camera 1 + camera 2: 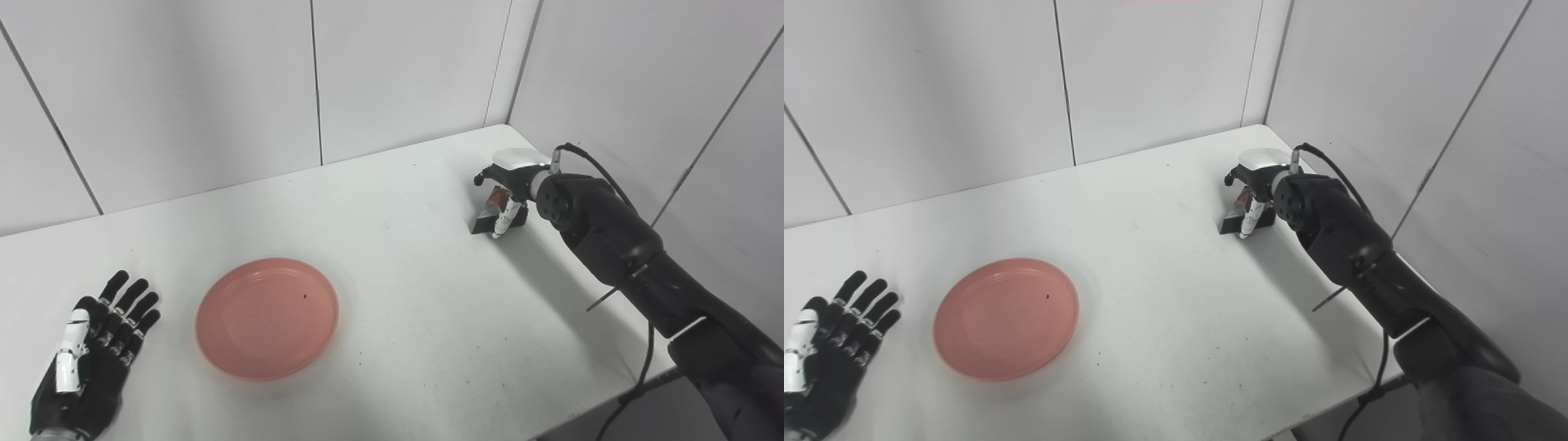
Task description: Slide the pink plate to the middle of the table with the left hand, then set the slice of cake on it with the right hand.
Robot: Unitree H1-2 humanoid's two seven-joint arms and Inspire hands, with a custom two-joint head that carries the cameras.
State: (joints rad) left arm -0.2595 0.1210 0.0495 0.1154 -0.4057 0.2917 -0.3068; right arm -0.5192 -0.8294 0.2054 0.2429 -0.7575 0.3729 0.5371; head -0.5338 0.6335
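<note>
Pink plate [267, 318] sits near-left on your surface [398, 294]; your left hand [92, 352] lies flat beside it, fingers spread and holding nothing. Far right, your right hand [511, 184] has its fingers open over the cake slice [490, 211].

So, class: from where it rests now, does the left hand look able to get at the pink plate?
Probably yes. The left hand lies open and flat on the table just beside the pink plate, apart from it, with only bare tabletop between them. The right hand is far off at the cake slice.

Bare table [416, 288] lies open between the pink plate [267, 318] and the cake slice [493, 214].
</note>
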